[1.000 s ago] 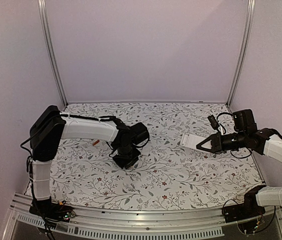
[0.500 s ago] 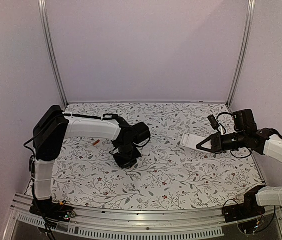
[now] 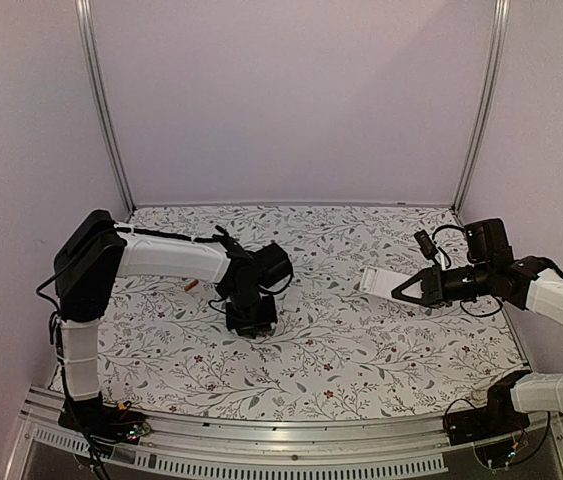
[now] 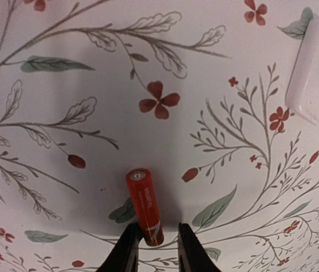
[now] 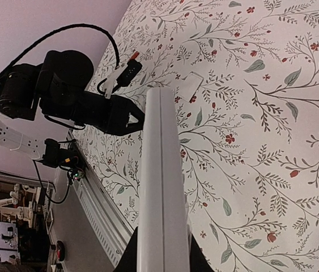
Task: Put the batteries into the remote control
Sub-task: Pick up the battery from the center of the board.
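Left jaws hang low over the counter (image 4: 91,153), one battery (image 4: 145,205) lying with its near end right between the tips. Pinched or loose? Can't tell. Right jaws, well apart, clamp the remote control (image 5: 162,170) edge-on above the counter.

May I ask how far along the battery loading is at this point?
Done: the remote control is held off the table by the right gripper, and a white piece, probably its cover, lies loose. In hand: the left gripper straddles one battery, not clamped. Left: the second battery lies on the table; neither is loaded.
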`<state>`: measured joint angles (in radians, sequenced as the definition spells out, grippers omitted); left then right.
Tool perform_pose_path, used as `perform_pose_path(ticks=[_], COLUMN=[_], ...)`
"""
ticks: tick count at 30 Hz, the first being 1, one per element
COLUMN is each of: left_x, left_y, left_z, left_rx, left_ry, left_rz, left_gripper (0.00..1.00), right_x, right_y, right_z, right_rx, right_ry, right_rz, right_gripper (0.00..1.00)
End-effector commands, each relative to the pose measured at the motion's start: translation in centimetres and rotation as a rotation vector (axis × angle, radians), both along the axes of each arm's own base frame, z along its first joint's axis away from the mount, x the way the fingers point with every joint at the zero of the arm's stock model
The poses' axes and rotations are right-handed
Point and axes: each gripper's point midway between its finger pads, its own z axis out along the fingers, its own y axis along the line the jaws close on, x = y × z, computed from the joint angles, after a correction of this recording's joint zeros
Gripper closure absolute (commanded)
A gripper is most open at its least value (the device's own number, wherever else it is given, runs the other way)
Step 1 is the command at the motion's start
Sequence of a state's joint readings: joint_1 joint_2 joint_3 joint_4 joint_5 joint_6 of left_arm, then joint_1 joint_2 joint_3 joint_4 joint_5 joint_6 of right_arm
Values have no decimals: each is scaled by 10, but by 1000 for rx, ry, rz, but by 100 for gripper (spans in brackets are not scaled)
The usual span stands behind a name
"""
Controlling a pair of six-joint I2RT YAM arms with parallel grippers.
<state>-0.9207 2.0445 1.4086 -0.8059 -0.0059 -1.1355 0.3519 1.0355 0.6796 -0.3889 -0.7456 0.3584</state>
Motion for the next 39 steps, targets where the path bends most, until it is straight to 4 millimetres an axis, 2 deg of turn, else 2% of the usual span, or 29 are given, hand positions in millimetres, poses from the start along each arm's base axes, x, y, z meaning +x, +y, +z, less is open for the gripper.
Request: perform_pose_path(ticks=[1,5,12,18,26,31,35,39], left_x=[-13,-4,13,29,26,25,36,56], left_y=[19,21,31,34,26,23,22,5], left_z=[-19,-19,-20,-24,-25,-23,-8,38], left_rx=[86,107,131,172,183,178,180,71], left_ry=[62,26,-14,-34,-30,-35,-93,-257], left_rz=[-148,-190,-187,-208,-252,-268,-271,-309], left_gripper=[67,62,66,76,83,96,100,100], right_x=[1,1,1,1,2,1,0,-4], right_y=[1,1,1,1,0,1,2,8], right_z=[8,10,10,10,9,8,8,8], right_rx=[20,20,18,19,14,15,20,63], right_ry=[-14,-14,-14,-11,-14,-9,-2,26], right_rz=[7,7,6,8,6,11,19,52], right_gripper=[100,100,100,100,100,100,100,100])
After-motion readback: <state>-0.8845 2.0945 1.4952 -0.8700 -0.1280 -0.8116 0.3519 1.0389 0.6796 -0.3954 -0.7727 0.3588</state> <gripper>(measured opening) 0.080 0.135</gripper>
